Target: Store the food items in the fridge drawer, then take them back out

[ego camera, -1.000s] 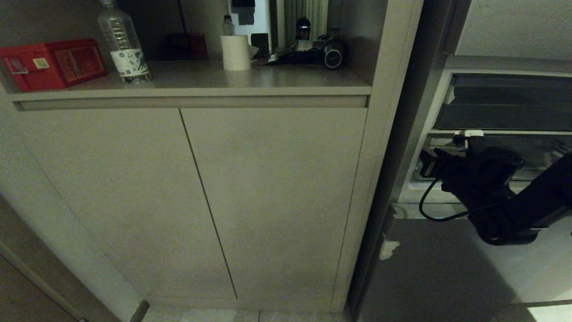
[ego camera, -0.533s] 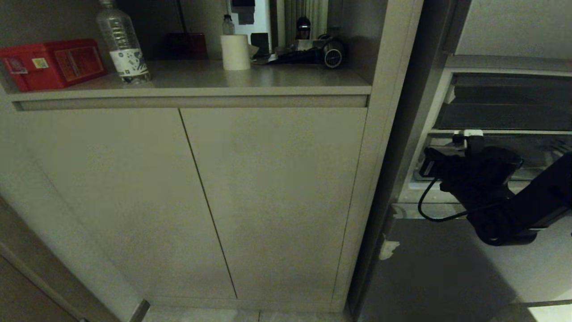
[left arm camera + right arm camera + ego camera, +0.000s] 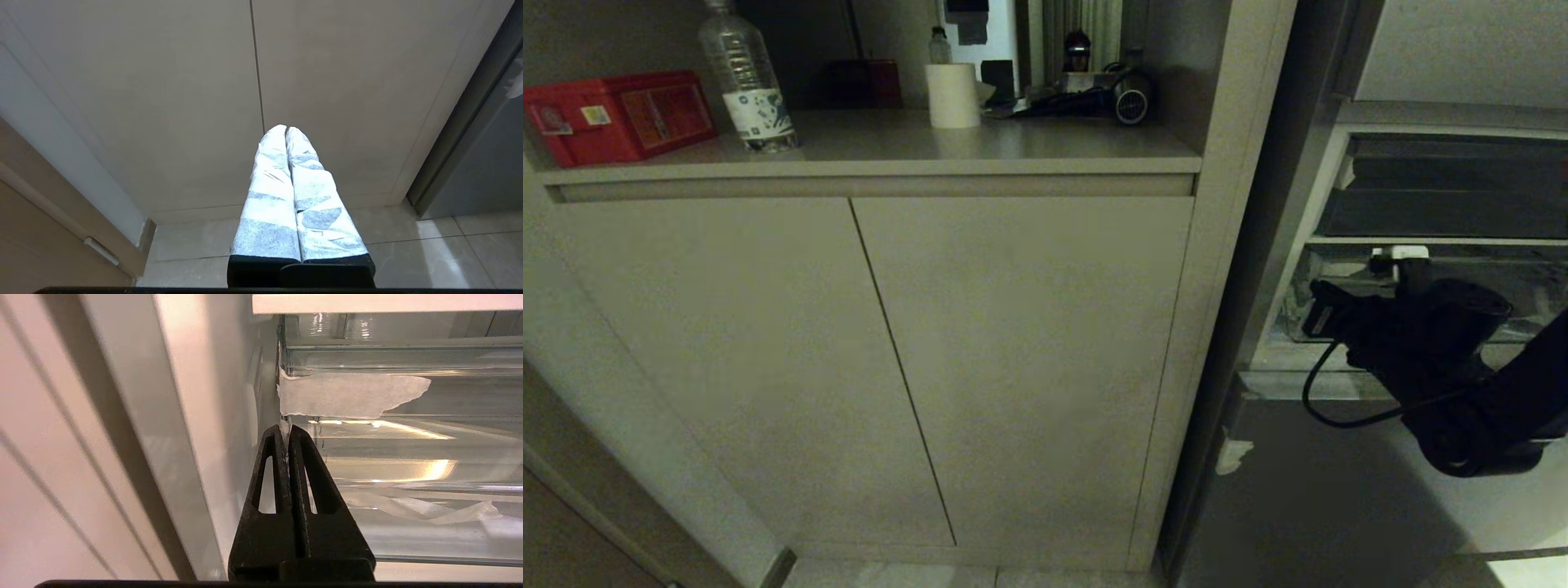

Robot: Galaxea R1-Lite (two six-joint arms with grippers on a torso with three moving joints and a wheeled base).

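Note:
The fridge drawer (image 3: 408, 465) is clear plastic with white tape scraps (image 3: 351, 394) on its front. In the head view it sits at the far right (image 3: 1339, 265), partly behind my right arm. My right gripper (image 3: 286, 430) is shut at the drawer's left front corner, beside the fridge's inner wall. A thin strip of the drawer's clear edge shows pinched between the tips. The head view shows this gripper (image 3: 1315, 314) from the side. My left gripper (image 3: 286, 130) hangs low before the cabinet doors, its white-wrapped fingers shut on nothing. The food items are out of view.
A darker smoky drawer (image 3: 1445, 196) sits above the clear one. The beige cabinet (image 3: 1013, 367) fills the left and middle. On its counter stand a red box (image 3: 621, 114), a water bottle (image 3: 747, 82) and a paper roll (image 3: 953, 94). A grey fridge front (image 3: 1339, 490) lies below my right arm.
My right arm has drawn back toward me, shifting right and down in the head view, with the gripper staying at the drawer's left end. The left arm has not moved.

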